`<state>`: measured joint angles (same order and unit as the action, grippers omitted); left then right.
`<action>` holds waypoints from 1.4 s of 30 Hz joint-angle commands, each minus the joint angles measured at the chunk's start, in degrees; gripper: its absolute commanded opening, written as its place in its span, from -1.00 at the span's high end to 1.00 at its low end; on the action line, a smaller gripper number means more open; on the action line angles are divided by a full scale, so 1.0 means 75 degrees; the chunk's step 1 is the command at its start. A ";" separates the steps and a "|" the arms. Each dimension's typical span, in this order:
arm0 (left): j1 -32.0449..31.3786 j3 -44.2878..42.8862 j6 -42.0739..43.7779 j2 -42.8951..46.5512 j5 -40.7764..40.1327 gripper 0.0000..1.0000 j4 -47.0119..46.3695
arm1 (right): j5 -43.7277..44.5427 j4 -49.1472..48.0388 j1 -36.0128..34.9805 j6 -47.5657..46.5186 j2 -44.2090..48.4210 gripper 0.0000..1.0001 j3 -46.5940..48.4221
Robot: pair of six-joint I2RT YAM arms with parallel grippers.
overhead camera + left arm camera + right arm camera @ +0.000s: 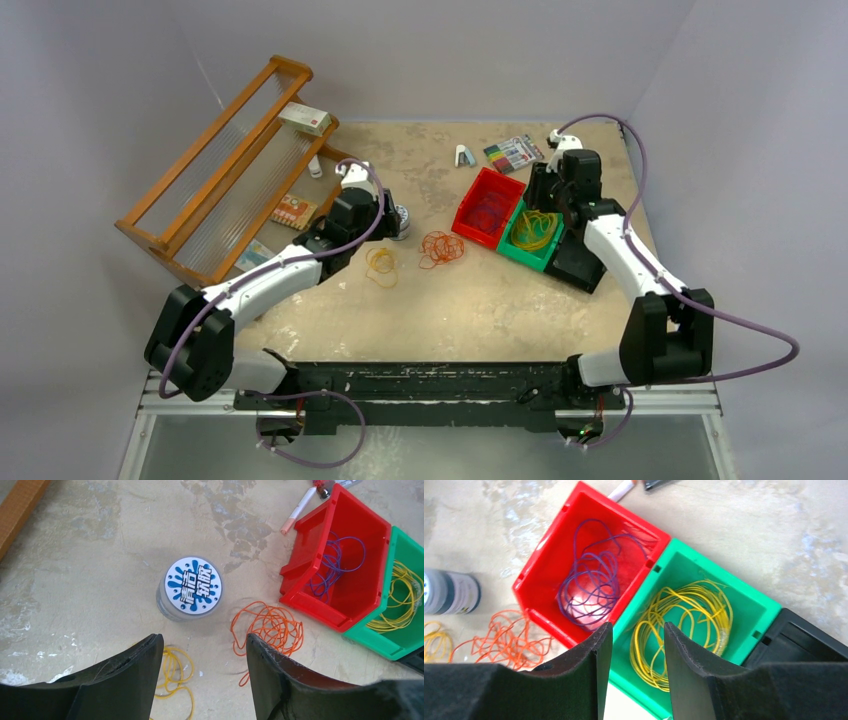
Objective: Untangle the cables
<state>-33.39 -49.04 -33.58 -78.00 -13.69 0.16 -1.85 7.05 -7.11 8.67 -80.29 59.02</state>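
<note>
Left tool (202, 642) is spread wide and holds nothing, over the yellow cable (175, 675) on the desk (75, 580) beside the orange cables (270, 627). Right tool (638, 630) is spread too, empty, above the green box (689, 565). Best to pinch just one yellow strand, away from the jar (192, 587).

A robotics lab cell: plain grey walls (450, 50) around a scuffed table (480, 300) (robot arms (270, 280) bolted to its edge).

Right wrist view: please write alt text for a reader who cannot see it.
A red bin holding a purple cable sits beside a green bin holding a yellow cable, seen from above between two open black jaws. An orange cable lies loose on the table to the left.
</note>
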 commanded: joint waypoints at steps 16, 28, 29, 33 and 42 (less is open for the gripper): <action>0.0045 0.1163 -0.0749 0.0141 -0.1201 -0.12 0.1290 | -0.1449 -0.0751 -0.1148 -0.0089 -0.0146 0.10 0.0409; 0.0045 0.2015 -0.0840 0.0761 -0.0572 -0.09 0.0958 | -0.1376 -0.0776 -0.1254 -0.0117 -0.0355 0.11 0.0443; 0.0045 0.2015 -0.0836 0.0702 -0.0576 -0.05 0.0937 | -0.1380 -0.0780 -0.1265 -0.0113 -0.0367 0.10 0.0451; 0.0047 0.2008 -0.0759 0.0474 -0.0623 0.14 0.0609 | -0.1383 -0.0793 -0.1287 -0.0117 -0.0386 0.10 0.0429; 0.0045 0.1621 -0.0263 -0.0243 -0.0562 0.45 -0.0134 | -0.1387 -0.0923 -0.1324 -0.0111 -0.0311 0.11 0.0284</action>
<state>-33.39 -34.17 -37.91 -78.70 -18.20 3.92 -11.97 2.66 -16.60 8.05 -83.37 59.88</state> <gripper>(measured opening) 0.290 0.448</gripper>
